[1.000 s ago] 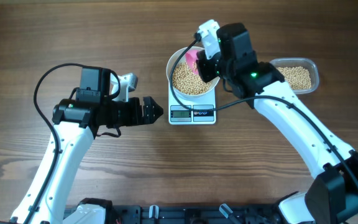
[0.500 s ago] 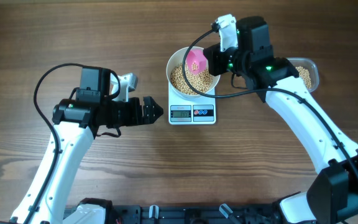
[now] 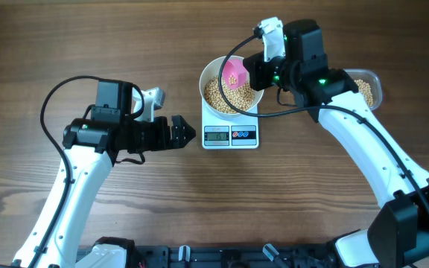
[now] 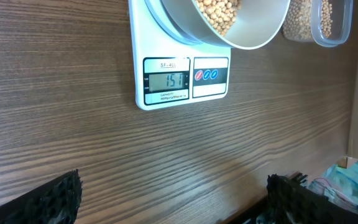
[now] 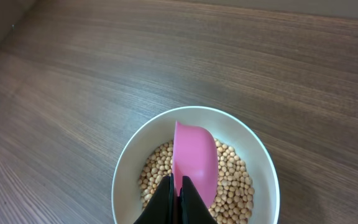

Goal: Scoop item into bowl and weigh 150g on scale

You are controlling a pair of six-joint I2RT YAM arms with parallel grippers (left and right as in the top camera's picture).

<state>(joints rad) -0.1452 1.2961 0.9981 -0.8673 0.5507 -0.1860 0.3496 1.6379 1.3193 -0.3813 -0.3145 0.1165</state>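
Beans (image 3: 222, 98), round and tan, fill the smooth white bowl (image 3: 207, 77) on the square scale (image 3: 231, 137) at the overhead view's upper centre; left wrist view: left gripper (image 4: 173, 196) spread empty across the bottom corners; right wrist view: right gripper (image 5: 180, 196) clenched on a glossy pink scoop (image 5: 195, 155).

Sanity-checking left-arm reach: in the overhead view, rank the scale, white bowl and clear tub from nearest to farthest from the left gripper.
1. scale: straight ahead of the left gripper, a short gap away.
2. white bowl: sitting on the scale's rear part, behind its display.
3. clear tub: well past the bowl, near the image's right edge.
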